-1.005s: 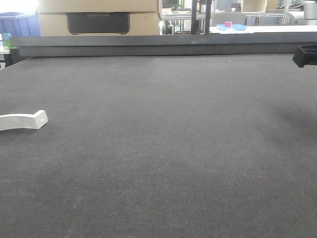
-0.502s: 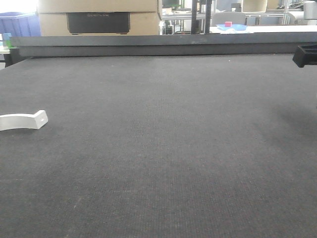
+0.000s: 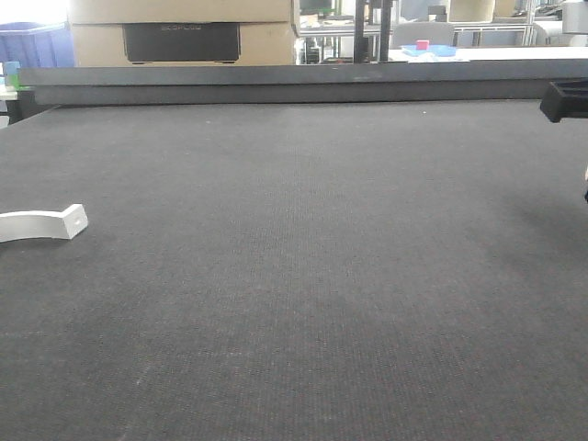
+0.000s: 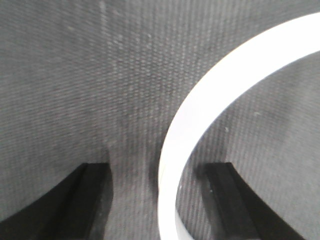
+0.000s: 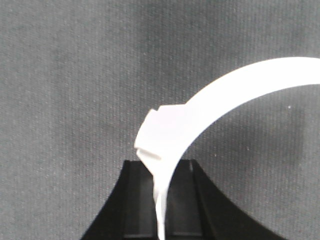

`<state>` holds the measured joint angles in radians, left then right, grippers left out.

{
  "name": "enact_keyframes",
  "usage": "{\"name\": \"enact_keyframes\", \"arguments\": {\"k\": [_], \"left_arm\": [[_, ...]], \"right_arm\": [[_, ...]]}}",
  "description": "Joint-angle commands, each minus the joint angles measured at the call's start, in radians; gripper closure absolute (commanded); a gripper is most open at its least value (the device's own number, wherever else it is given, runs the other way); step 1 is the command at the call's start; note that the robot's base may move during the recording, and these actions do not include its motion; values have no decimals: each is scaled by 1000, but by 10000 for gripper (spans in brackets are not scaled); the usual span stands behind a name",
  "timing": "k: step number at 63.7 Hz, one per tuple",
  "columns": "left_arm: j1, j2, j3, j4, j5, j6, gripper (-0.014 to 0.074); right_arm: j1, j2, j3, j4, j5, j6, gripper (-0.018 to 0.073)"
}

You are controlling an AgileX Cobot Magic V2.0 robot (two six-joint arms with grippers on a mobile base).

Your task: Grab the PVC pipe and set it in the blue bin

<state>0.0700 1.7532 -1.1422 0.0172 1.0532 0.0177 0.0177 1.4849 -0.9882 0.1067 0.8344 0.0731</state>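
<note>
A white curved PVC pipe [image 3: 41, 223] with a squared-off end lies on the dark mat at the far left of the front view. In the left wrist view a white curved pipe [image 4: 200, 115] lies on the mat and runs between the fingers of my open left gripper [image 4: 157, 200], touching neither. My right gripper [image 5: 160, 200] is shut on the thin end of another white curved pipe [image 5: 225, 95], which arcs up and to the right over the mat. A blue bin [image 3: 32, 41] shows beyond the table's far edge at top left.
A raised dark rail [image 3: 294, 83] runs along the table's far edge. Behind it stand a cardboard box [image 3: 184, 32] and a blue tray with a red block [image 3: 430, 49]. A black arm part [image 3: 563, 101] juts in at the right edge.
The black arm part at the right edge has shifted slightly to the left. The white pipe on the mat has not moved.
</note>
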Motion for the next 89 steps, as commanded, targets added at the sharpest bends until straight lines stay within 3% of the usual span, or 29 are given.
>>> {"name": "enact_keyframes", "arguments": {"k": [1,10,19,31,54,69,89], "left_arm": [[2,9,-7,-8,3,6,317],[2,12,-7,-17,5,6,475],[2,12,-7,-23,5,6,712],[-7,-48,-7,-76,11,6,708],[-147,-338,-3,-160,-74,2,708],[-225,-576,134,-237,-337,2,708],[-239,-950,461,-284,-720,2,708]], "right_arm": [[1,-9,1,2,-18,-6,727],[1,-9,1,2,-20,-6,727],[1,-9,1,2,-22,-6,727],[1,-11,1,2,40,-6,727],[1,-164,1,2,49,-19,727],[1,-359,1,2,-7,-21,727],[1,-659,89,2,-204,-83,727]]}}
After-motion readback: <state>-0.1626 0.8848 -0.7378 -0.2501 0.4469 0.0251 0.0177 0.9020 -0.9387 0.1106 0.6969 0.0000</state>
